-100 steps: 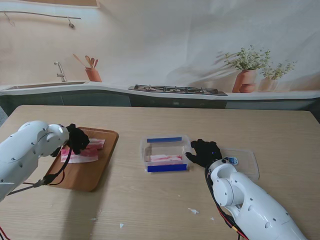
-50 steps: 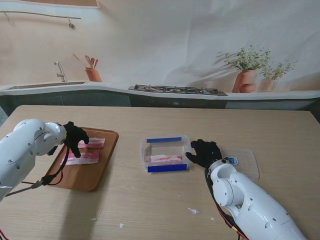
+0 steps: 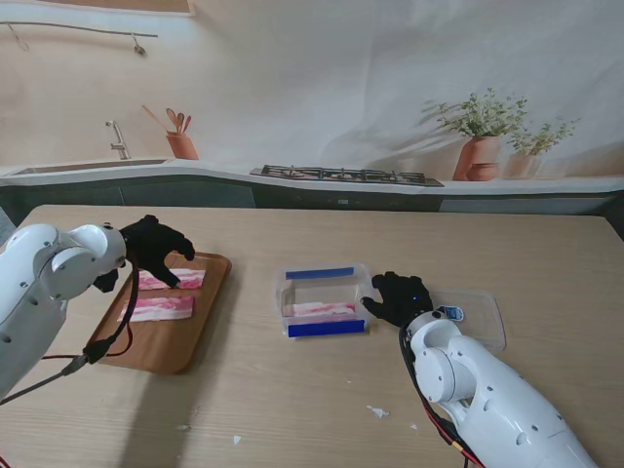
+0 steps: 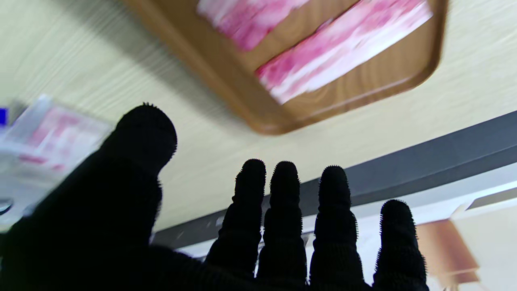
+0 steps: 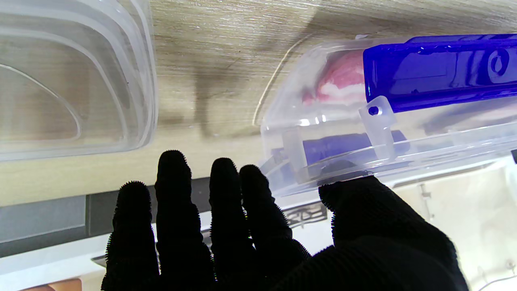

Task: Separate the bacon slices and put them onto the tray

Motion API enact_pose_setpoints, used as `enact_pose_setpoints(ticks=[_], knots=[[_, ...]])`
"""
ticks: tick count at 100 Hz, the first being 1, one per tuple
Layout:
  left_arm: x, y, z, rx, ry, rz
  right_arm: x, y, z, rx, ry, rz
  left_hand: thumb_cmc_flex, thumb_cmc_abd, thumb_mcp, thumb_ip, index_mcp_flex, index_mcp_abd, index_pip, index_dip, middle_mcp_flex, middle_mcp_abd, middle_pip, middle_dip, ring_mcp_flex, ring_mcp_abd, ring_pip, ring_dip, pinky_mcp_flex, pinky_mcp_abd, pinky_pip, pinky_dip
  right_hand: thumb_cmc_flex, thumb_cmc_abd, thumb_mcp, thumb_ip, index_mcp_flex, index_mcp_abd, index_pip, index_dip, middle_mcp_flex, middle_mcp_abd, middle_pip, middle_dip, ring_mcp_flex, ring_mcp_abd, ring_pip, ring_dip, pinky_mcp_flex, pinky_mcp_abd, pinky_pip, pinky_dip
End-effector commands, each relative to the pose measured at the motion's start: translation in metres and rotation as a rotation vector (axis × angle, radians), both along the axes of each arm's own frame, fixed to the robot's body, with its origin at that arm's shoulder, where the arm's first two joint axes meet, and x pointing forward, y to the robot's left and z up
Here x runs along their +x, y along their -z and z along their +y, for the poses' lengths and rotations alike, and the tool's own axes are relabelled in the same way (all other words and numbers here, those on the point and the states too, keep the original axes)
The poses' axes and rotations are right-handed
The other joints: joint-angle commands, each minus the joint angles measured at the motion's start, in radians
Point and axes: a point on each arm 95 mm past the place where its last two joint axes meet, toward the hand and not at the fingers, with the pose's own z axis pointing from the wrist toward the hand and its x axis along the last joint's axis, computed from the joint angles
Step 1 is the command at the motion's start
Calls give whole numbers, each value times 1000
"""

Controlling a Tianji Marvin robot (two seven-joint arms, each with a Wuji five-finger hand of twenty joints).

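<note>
Two pink bacon slices lie side by side and apart on the wooden tray (image 3: 154,348): a farther slice (image 3: 172,280) and a nearer slice (image 3: 156,308). My left hand (image 3: 156,249) hovers over the tray's far edge, open, fingers spread, holding nothing. The left wrist view shows both slices (image 4: 343,48) (image 4: 246,20) on the tray (image 4: 363,95). More bacon (image 3: 324,311) lies in a clear container (image 3: 283,292) with blue clips. My right hand (image 3: 398,297) rests open at the container's right side. Its thumb (image 5: 363,198) touches the container's rim (image 5: 404,157).
The container's clear lid (image 3: 480,314) lies flat on the table to the right of my right hand, also seen as the lid (image 5: 72,81) in the right wrist view. Small white scraps (image 3: 377,411) dot the table near me. A counter runs along the table's far side.
My left hand let go of a slice, which now lies on the tray's far side apart from the other. The hand rose away with fingers spread. The right hand stayed still.
</note>
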Motion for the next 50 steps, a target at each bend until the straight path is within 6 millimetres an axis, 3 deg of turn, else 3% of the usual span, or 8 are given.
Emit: enact_pose_setpoints(ticks=[1,15,21,50], knots=[[0,-13,-25,-27,35,-26,-8,16,2,-3,-5,52,-2,28,-22,-6,11,20,-29,-19,24,0,25,27,25,12,40,25,-6,23,48,25,33,5,7,47,4,-130,5,-11,-15,-1,-8,-3,15,22,17,10,0,27,15,20],[-2,-27,-62,-119,61,-39,-9,15,2,0,-6,52,14,45,-26,-6,47,44,-41,-35,65,29,26,38,61,23,72,41,-2,25,130,30,33,4,7,47,5,-128,5,-11,-14,-1,-8,-3,14,22,17,10,0,27,15,20],[-3,-30,-80,-161,67,-31,-8,15,2,3,-5,51,19,47,-26,-7,72,43,-34,-35,91,22,30,39,80,27,79,42,3,29,146,29,34,4,8,47,6,-129,6,-11,-14,-1,-8,-3,14,23,17,10,0,27,15,20],[-3,-24,-169,-271,113,37,-8,14,0,16,-8,43,63,55,23,-11,202,17,31,-14,215,27,41,35,169,42,121,47,19,38,224,4,34,4,8,47,7,-129,6,-11,-13,0,-8,-3,15,21,17,10,0,27,15,20]])
